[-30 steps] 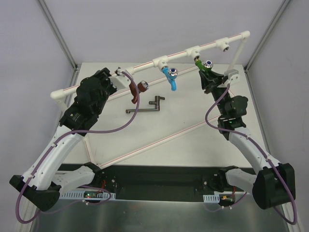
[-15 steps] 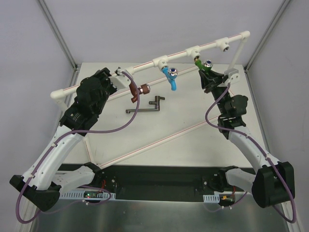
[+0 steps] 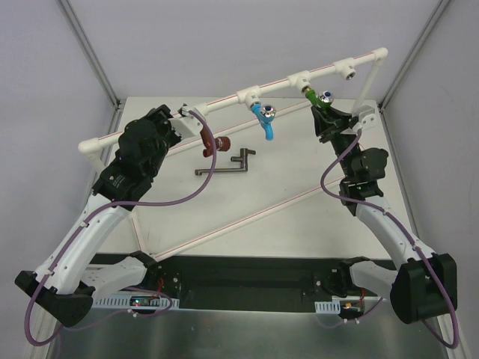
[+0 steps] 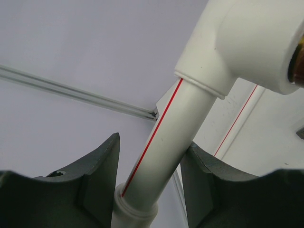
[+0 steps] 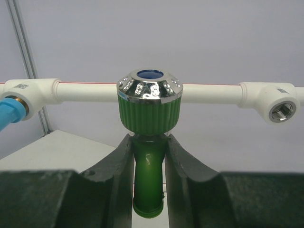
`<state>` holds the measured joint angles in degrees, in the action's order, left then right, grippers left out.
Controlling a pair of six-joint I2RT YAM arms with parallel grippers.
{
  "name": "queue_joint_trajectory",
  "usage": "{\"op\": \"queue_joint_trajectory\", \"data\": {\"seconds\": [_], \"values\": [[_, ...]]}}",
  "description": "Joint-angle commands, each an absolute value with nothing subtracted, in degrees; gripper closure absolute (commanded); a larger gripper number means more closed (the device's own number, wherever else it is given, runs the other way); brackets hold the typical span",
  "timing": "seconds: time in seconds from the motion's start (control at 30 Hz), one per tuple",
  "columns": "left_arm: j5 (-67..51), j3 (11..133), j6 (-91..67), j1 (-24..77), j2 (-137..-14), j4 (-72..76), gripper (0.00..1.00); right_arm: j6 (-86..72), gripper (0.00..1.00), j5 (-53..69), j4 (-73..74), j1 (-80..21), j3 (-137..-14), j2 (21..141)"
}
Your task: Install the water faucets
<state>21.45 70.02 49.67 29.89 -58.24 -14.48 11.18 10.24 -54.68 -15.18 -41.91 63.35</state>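
The green water faucet [image 5: 149, 107] stands upright with its silver end on top, and my right gripper [image 5: 148, 137] is shut on its neck. From above, the green faucet [image 3: 314, 102] sits just under a tee of the white pipe frame [image 3: 277, 86], with the right gripper [image 3: 322, 114] below it. A blue faucet [image 3: 263, 118] hangs from the neighbouring tee. The reddish-brown faucet [image 3: 209, 142] hangs by the left tee. My left gripper [image 4: 152, 142] is shut on the white pipe [image 4: 190, 109]; from above, the left gripper [image 3: 179, 120] is at the frame's left end.
A dark metal faucet lies on the table below the blue faucet. An empty threaded tee [image 5: 280, 110] is at the pipe's right end. A white camera mount is on my right wrist.
The reddish-brown faucet has turned, its silver end swinging down and back towards the left. The right gripper with the green faucet shifted slightly up and right. The left arm stayed put.
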Motion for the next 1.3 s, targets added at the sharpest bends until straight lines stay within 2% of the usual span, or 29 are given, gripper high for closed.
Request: {"op": "queue_joint_trajectory", "data": {"seconds": [0.0,1.27], "values": [[18.02,66.36,32.34,29.53,-60.21,-19.69,1.00,9.93,0.98,12.04,-60.03,-14.59,-45.88,64.07],[16.52,66.45,31.82,29.53,-59.59,-19.60,1.00,10.28,0.98,17.31,-57.22,-14.33,-45.62,69.35]]}}
